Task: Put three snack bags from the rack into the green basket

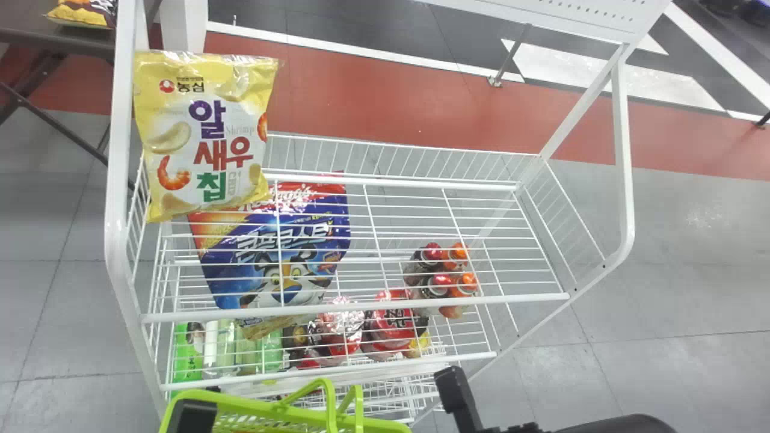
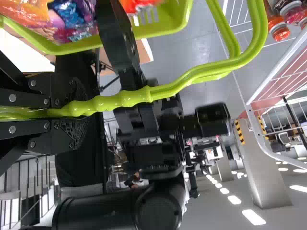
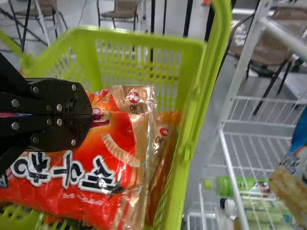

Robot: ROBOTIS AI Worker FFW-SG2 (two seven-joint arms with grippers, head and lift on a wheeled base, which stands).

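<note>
White wire rack [image 1: 415, 300], long axis running left to right, its right end set a bit nearer. Green basket [image 1: 289, 415] sits at the rack's near edge, by the left corner, below the yellow bag's end.

Left gripper [image 1: 195, 418]: closed round the basket's ribbed handle [image 2: 124, 98], fingers on both sides of it. Right gripper [image 1: 454, 385]: over the basket; in its wrist view, fingers [image 3: 72, 115] are together with tips at the orange bag [image 3: 72, 196]. Can't tell if any film is pinched.

Snack bags: yellow bag [image 1: 204, 132] at the rack's far left corner, printed face to the head camera, long axis far to near, lettering reads upright, lower end slightly toward the left edge. Orange bag lies in the basket, printed face up to the wrist camera, gold-banded end pointing at the rack-side wall; full length partly under the fingers, so long axis can't be confirmed. Second orange bag [image 3: 165, 139] between it and that wall. More bags in there, one purple and blue [image 2: 72, 17].

Blue cereal bag [image 1: 277, 252]: seen through the rack wires, left half, long axis roughly far to near, top end far.

Red cups [image 1: 391, 319] near the rack's near edge, red- and orange-capped bottles [image 1: 442, 282] further right.
</note>
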